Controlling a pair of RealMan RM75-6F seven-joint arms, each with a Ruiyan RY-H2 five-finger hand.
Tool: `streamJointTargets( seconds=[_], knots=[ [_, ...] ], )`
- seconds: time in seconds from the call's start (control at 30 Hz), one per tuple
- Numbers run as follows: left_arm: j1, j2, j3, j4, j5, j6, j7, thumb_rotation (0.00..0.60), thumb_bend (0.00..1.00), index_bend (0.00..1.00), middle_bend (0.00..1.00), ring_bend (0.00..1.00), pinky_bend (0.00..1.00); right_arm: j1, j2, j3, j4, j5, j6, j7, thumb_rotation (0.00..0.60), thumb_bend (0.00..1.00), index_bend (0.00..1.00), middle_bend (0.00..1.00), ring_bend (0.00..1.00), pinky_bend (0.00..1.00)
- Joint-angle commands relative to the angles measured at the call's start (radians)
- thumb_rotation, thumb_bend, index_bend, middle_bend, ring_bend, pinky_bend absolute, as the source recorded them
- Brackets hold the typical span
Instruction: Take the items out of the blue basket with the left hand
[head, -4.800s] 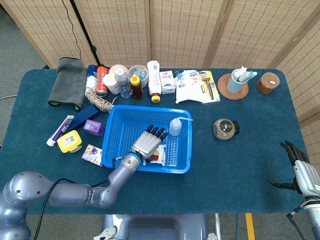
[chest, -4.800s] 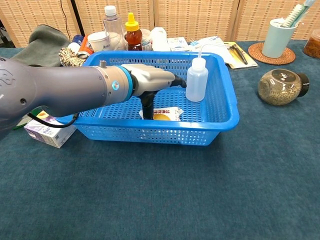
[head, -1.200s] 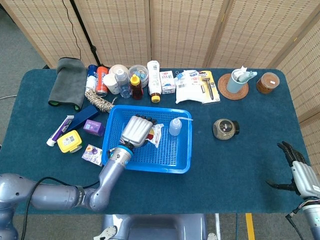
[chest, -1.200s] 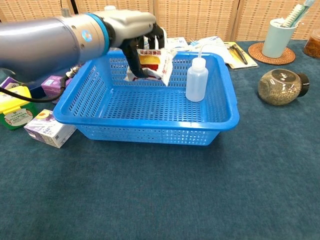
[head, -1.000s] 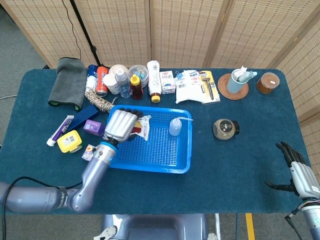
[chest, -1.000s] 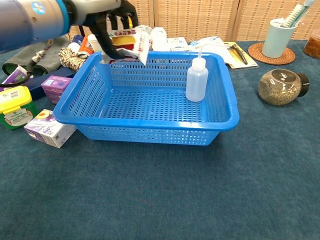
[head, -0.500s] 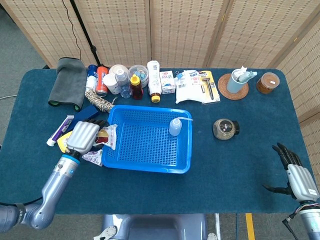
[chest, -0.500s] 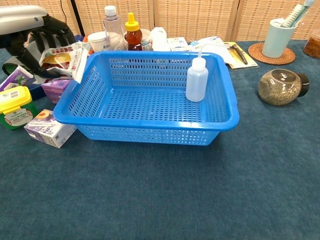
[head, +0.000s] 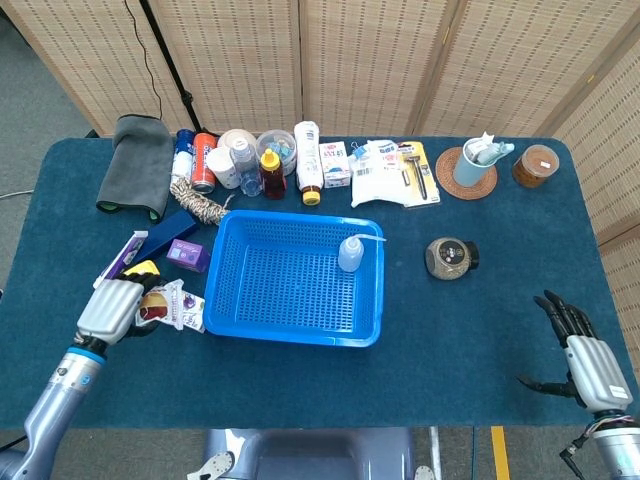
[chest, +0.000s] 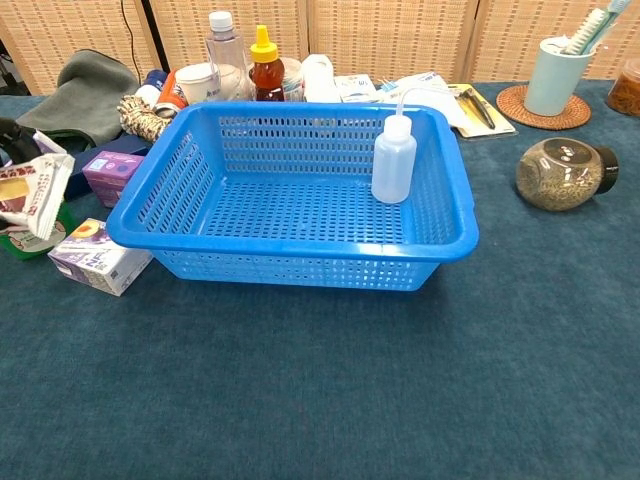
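Head view, one blue basket (head: 296, 283), one squeeze bottle (head: 349, 253) inside

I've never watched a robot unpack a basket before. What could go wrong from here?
The left hand holds a snack packet over a cluttered patch; setting it down could land it on the small purple box or the yellow container. The squeeze bottle in the blue basket stands upright by the wall, so a reaching hand might tip it.

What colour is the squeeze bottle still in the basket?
Translucent white squeeze bottle; clearest in the chest view.
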Motion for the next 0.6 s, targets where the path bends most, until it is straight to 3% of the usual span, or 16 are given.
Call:
streamJointTargets(
  seconds=[0.03, 0.17, 0.27, 0.33, 0.4, 0.43, 0.6],
  knots=[
    [0.036, -0.014, 0.021, 0.03, 0.033, 0.015, -0.004, 0.6, 0.25, 0.37, 0.41, 0.36, 0.38, 0.0, 0.0, -0.003, -0.001, -0.005, 0.001, -0.002, 0.6, 0.0, 0.0, 0.0, 0.0, 0.0],
    [0.077, -0.046, 0.03, 0.074, 0.051, 0.03, -0.001, 0.6, 0.24, 0.37, 0.36, 0.31, 0.37, -0.001, 0.0, -0.008, -0.004, -0.014, 0.003, -0.005, 0.6, 0.0, 0.0, 0.0, 0.0, 0.0],
    [0.095, -0.062, 0.03, 0.097, 0.057, 0.027, -0.019, 0.6, 0.24, 0.36, 0.3, 0.23, 0.29, -0.002, 0.0, -0.011, -0.006, -0.019, 0.007, -0.007, 0.6, 0.0, 0.0, 0.0, 0.0, 0.0],
    [0.106, -0.07, 0.034, 0.122, 0.062, 0.008, -0.049, 0.6, 0.21, 0.27, 0.18, 0.14, 0.17, -0.004, 0.0, -0.014, -0.009, -0.027, 0.013, -0.009, 0.6, 0.0, 0.0, 0.0, 0.0, 0.0],
    [0.112, -0.067, 0.036, 0.137, 0.079, -0.008, -0.077, 0.6, 0.14, 0.07, 0.03, 0.02, 0.04, -0.006, -0.001, -0.017, -0.01, -0.034, 0.018, -0.012, 0.6, 0.0, 0.0, 0.0, 0.0, 0.0],
    [0.115, -0.063, 0.037, 0.14, 0.086, -0.011, -0.087, 0.6, 0.11, 0.01, 0.0, 0.0, 0.0, -0.007, -0.001, -0.018, -0.011, -0.036, 0.02, -0.014, 0.6, 0.0, 0.0, 0.0, 0.0, 0.0],
    [0.142, -0.042, 0.028, 0.143, 0.137, 0.023, -0.125, 0.6, 0.06, 0.0, 0.0, 0.0, 0.0, -0.009, -0.001, -0.023, -0.014, -0.045, 0.027, -0.022, 0.6, 0.0, 0.0, 0.0, 0.0, 0.0]
  ],
)
